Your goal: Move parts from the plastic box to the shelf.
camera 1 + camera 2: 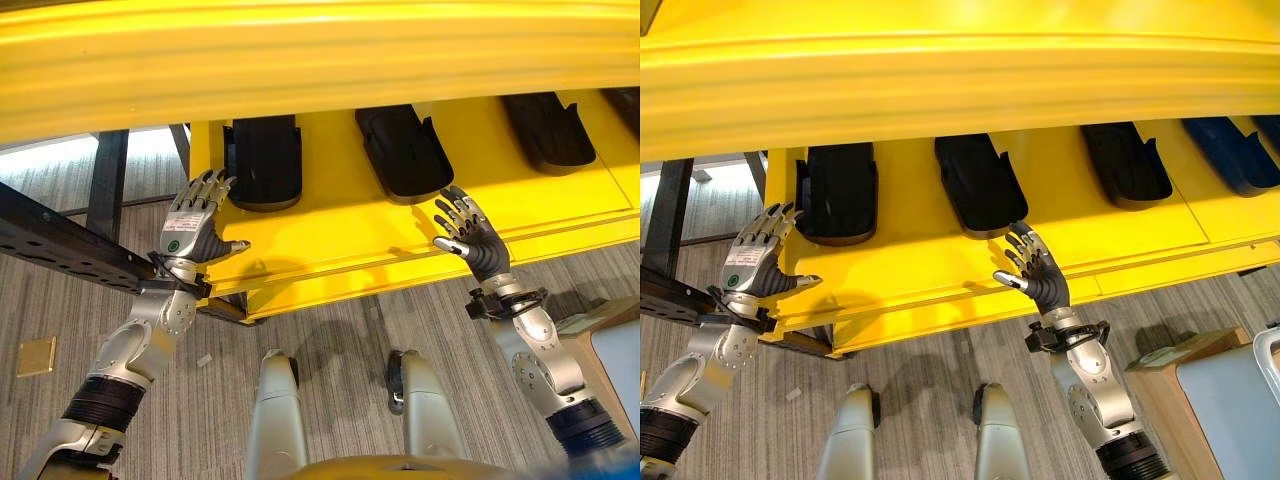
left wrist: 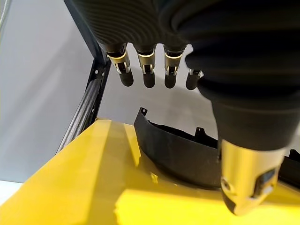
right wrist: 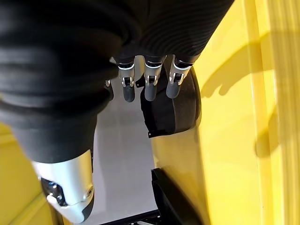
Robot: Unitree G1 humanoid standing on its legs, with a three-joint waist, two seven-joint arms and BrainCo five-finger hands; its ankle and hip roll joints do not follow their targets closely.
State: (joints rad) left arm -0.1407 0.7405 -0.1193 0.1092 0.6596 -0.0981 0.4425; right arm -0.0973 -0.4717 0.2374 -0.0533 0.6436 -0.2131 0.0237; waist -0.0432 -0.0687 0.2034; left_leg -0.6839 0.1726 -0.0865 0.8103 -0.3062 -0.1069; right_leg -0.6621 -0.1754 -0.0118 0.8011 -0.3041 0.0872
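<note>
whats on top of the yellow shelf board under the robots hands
Dark moulded parts lie on the yellow shelf board, spaced in a row. The upper yellow shelf covers their far ends. Left hand and right hand are open, holding nothing.

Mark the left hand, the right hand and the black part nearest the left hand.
left hand [image 1: 192,232], left eye view, on the dark back cover.
right hand [image 1: 478,244], left eye view, on the dark back cover.
black part [image 1: 264,160], left eye view, on the middle of its top.

Head eyes look down; both share shelf [image 1: 330,240]
</note>
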